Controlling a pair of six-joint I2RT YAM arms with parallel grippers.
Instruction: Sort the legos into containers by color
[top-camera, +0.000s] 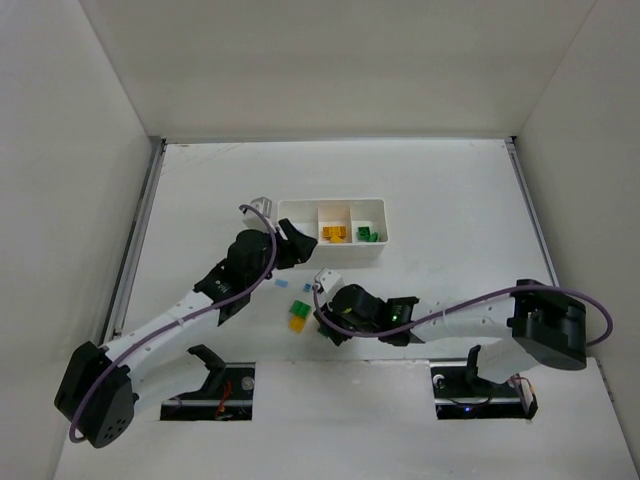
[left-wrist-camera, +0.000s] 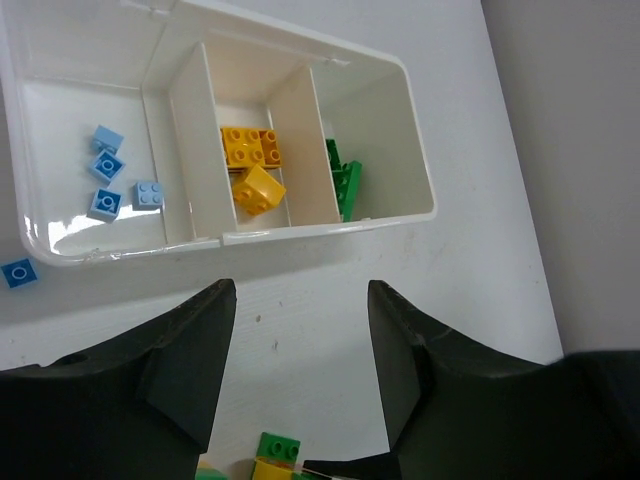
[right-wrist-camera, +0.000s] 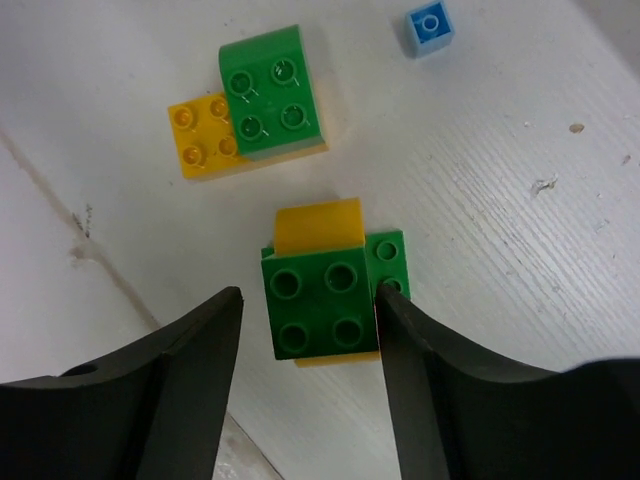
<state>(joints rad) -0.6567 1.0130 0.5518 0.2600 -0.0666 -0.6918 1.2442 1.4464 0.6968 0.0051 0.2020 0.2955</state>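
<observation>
A green-on-yellow stack (right-wrist-camera: 322, 305) of legos lies on the worktop (right-wrist-camera: 500, 200) between the spread jaws of the right gripper (right-wrist-camera: 305, 310), crowding one finger — closing may shove it askew, or lift both colours as one and mis-sort them. A second mixed stack (right-wrist-camera: 262, 97) sits near. The left gripper (left-wrist-camera: 300, 300), jaws apart and empty, hovers before the tray (left-wrist-camera: 330, 224) — blue, yellow, green already separated. No readable writing anywhere.

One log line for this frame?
left fingers: open, empty, near tray | right fingers: open over green-yellow stack | loose: second stack, blue brick
</observation>
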